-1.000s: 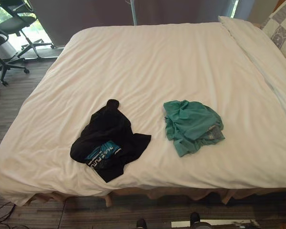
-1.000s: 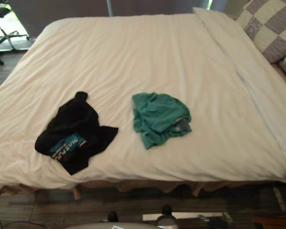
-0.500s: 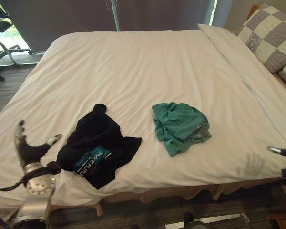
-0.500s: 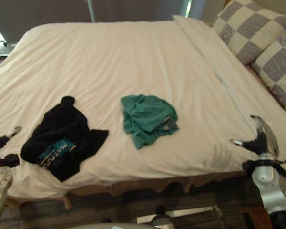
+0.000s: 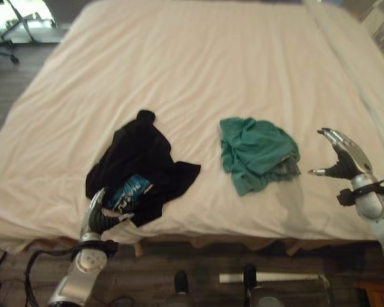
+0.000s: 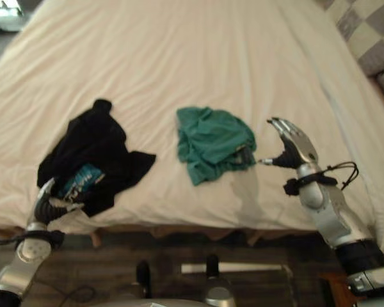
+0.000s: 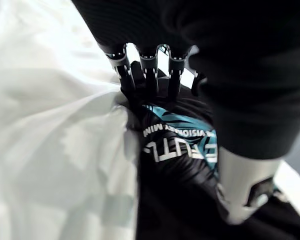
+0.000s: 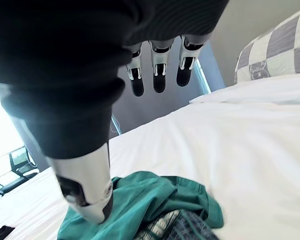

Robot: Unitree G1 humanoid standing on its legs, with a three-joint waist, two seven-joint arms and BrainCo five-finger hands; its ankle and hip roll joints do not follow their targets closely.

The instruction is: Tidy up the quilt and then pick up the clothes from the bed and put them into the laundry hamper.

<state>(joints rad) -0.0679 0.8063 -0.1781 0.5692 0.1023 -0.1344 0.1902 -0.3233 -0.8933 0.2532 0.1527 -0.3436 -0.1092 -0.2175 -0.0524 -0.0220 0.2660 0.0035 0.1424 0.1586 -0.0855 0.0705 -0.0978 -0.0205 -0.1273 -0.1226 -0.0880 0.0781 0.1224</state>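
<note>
A white quilt [image 5: 198, 64] lies spread flat over the bed. On its near part lie two crumpled garments: a black one with a teal print [image 5: 137, 166] on the left and a green one [image 5: 256, 153] on the right. My left hand [image 5: 96, 214] is at the bed's near edge, its straight fingers [image 7: 149, 75] touching the near hem of the black garment [image 7: 180, 170]. My right hand [image 5: 342, 158] hovers open just right of the green garment [image 8: 140, 205], fingers [image 8: 160, 70] straight and apart from the cloth.
Checked grey-and-cream pillows [image 6: 365, 38] lie at the head of the bed, far right. An office chair base [image 5: 3, 48] stands on the wooden floor [image 5: 6, 96] beyond the bed's far left corner. Dark floor runs along the near bed edge.
The camera has tilted down. My left hand has come in to the black garment's near hem. My right hand has risen and moved left, close beside the green garment.
</note>
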